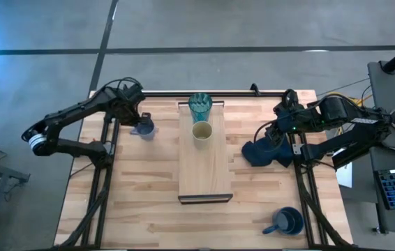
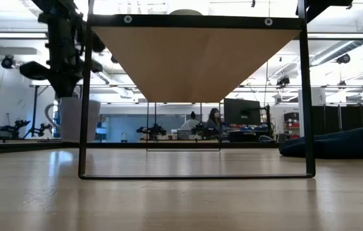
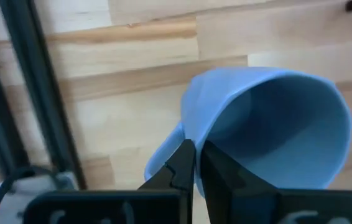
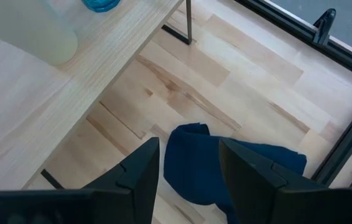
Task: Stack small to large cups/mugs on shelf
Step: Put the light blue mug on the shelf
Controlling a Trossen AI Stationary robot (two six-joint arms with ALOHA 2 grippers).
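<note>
High view shows the teal glass (image 1: 199,106) and tan cup (image 1: 202,131) already on the shelf (image 1: 205,174), the left gripper (image 1: 142,125) clenched on the pale mug (image 1: 144,130) near the far-left corner, the right gripper (image 1: 276,139) released, and the dark mug (image 1: 287,221) waiting near-right.

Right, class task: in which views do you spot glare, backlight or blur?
High view: a blue glare in the upper left corner. Low view: bright ceiling lights leave the shelf underside in shade. Left wrist view: the pale mug looks soft, close to the left claw.
</note>
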